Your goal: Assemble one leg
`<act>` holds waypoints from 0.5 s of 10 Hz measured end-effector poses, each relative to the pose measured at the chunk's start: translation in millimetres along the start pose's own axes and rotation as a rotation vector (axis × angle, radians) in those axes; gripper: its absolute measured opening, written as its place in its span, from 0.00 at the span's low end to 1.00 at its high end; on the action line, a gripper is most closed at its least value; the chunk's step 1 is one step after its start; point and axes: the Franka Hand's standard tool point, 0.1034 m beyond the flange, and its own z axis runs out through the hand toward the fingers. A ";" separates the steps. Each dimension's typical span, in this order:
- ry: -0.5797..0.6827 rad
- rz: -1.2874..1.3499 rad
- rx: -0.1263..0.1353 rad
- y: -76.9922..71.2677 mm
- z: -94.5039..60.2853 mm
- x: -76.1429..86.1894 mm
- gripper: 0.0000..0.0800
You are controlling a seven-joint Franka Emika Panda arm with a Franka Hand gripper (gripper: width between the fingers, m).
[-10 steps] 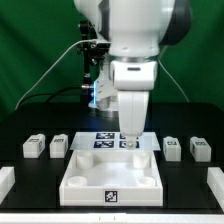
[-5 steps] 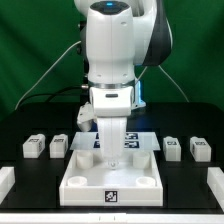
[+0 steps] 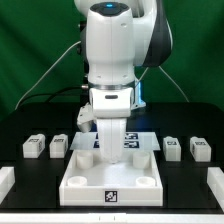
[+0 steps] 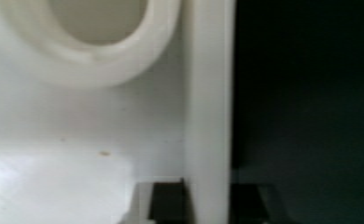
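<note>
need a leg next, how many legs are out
4: first leg and second leg at the exterior view's left, third leg and fourth leg at its right. The arm may hide more.

The white Franka arm (image 3: 110,60) is posed upright above the middle of the black tabletop (image 3: 20,125), with the wrist pointed straight down. The white two-finger gripper (image 3: 112,158) is set low, near the surface. In the wrist view, two dark fingers (image 4: 158,203) are seen apart; whether anything is clamped cannot be told.
</note>
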 end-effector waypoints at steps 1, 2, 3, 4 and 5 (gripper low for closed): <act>0.000 0.000 -0.008 1.8 -1.1 0.0 0.08; 0.000 0.000 -0.011 2.3 -1.3 0.0 0.08; 0.000 0.000 -0.013 2.8 -1.5 0.0 0.08; 0.000 0.000 -0.015 3.2 -1.7 0.0 0.08; 0.000 0.000 -0.017 3.5 -1.8 0.0 0.08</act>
